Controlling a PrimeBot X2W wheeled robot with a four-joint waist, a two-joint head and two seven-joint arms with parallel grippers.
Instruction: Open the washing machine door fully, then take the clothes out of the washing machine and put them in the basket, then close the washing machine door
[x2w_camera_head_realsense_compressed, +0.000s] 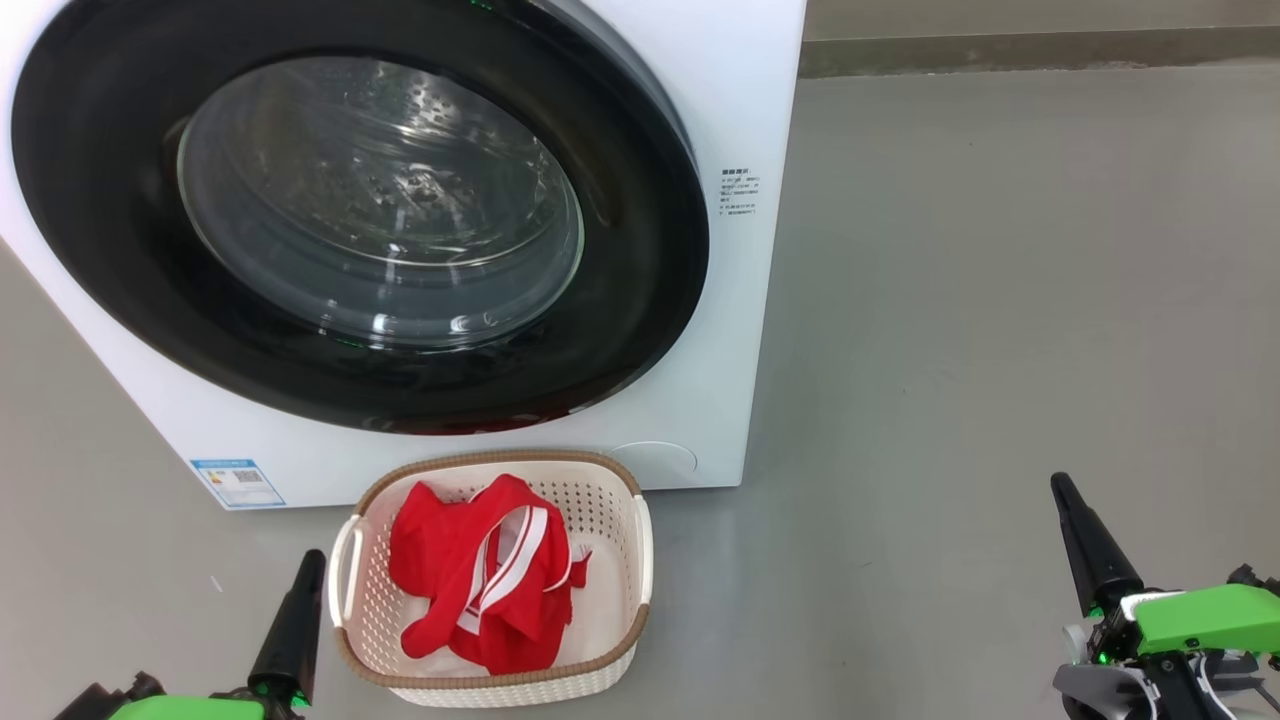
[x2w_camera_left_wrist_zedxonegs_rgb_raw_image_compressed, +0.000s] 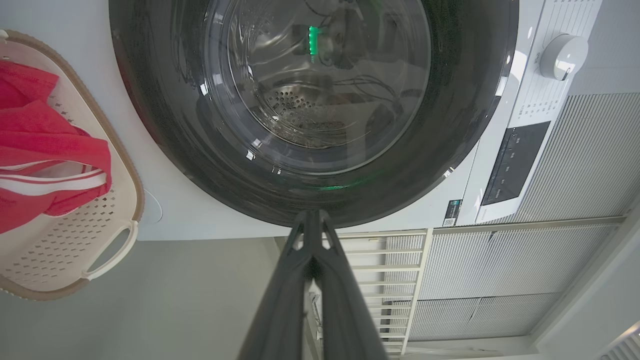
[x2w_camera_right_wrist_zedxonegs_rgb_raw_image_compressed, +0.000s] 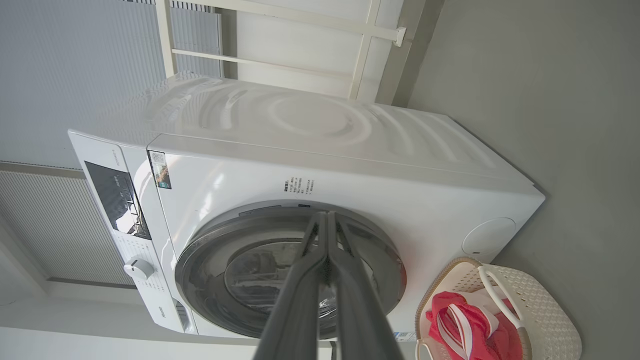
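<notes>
a: where's the red stuff now?
b: the clothes (x2w_camera_head_realsense_compressed: 480, 590) are heaped in the basket (x2w_camera_head_realsense_compressed: 498, 457), across its middle and toward its left wall. the basket sits on the floor (x2w_camera_head_realsense_compressed: 950, 350), its far rim just beside the bottom front edge of the washing machine (x2w_camera_head_realsense_compressed: 745, 330).
a: and the washing machine door (x2w_camera_head_realsense_compressed: 372, 205)?
b: it looks swung in against the front, black rim flat to the white panel. whether the latch has caught, i can't tell from here.
a: the arms?
b: both low, at the robot's own end of the floor. the left gripper (x2w_camera_head_realsense_compressed: 312, 565) has its two dark fingers pressed together on nothing, tip just beside the basket's left handle. the right gripper (x2w_camera_head_realsense_compressed: 1063, 492) is the same, pinched together and empty, well apart from the basket, out on bare floor off the machine's right side.
a: so if the door wants one last push?
b: i'd say that's all that could be left. the door lies ahead of and above both tips, and more to the left. the left one points almost straight at the rim's lower edge, so it's the nearer arm. the right would have to reach across toward the left.
a: any risk?
b: the basket stands right beneath the door's lower rim, so a low reach could nudge it.
</notes>
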